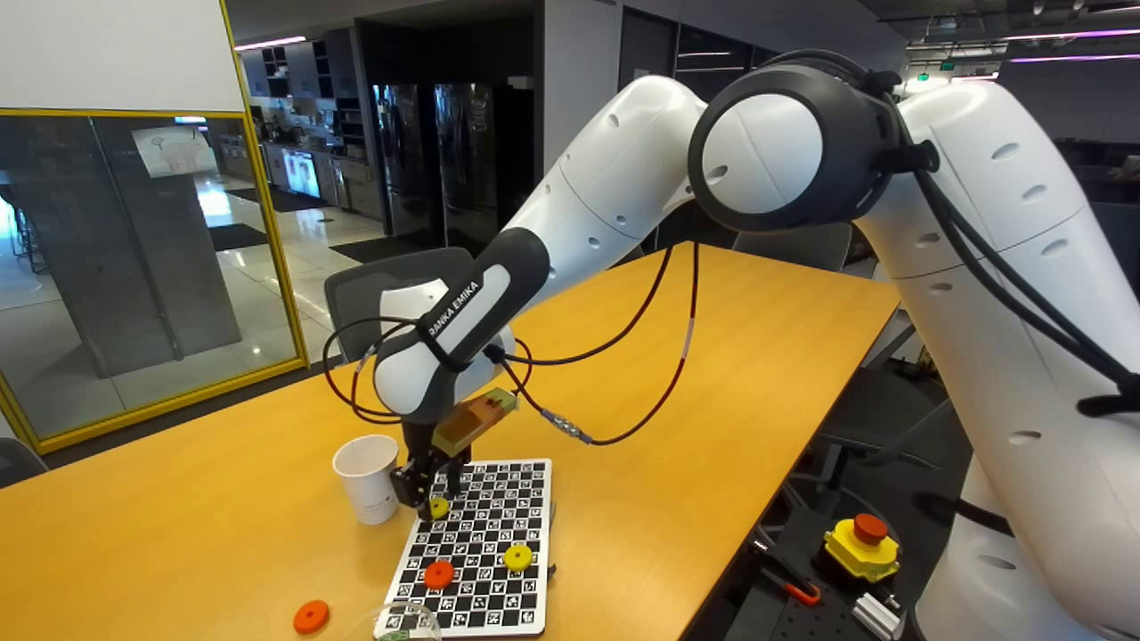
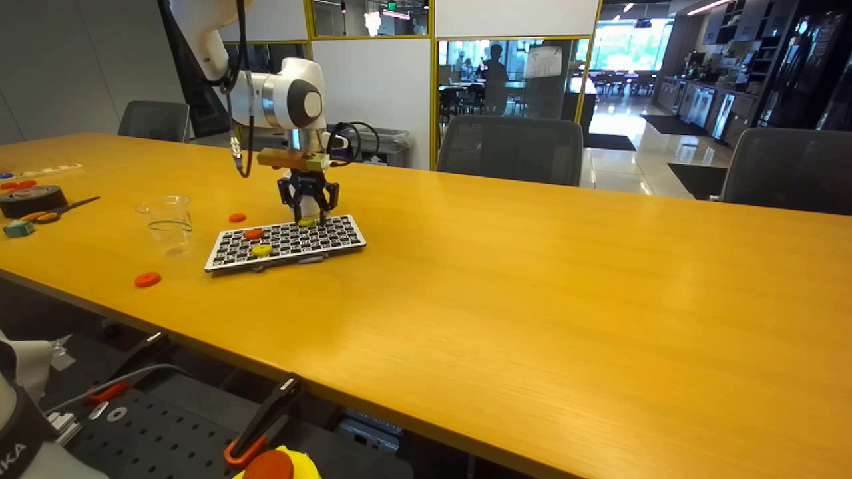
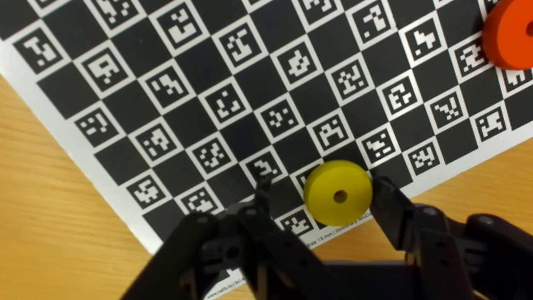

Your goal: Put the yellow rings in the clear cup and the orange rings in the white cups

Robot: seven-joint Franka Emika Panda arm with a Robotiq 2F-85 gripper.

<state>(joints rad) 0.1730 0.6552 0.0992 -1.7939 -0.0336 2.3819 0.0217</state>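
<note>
Office meeting area, long wooden table, mesh-backed chairs, yellow-framed glass partition, kitchenette beyond

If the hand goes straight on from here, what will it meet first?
The hand would likely meet the checkered board below first; a yellow ring sits between its fingers. Exact clearance is unclear.

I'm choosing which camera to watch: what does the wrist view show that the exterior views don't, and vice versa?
Only the wrist view: partly readable small print along the edge of the checkered board.

Only the exterior views: the white cup, the clear cup, a free-lying yellow ring on the board, orange rings on the table and, in an exterior view, scissors.

Shared: the gripper, its fingers on either side of another yellow ring, and an orange ring on the board.
</note>
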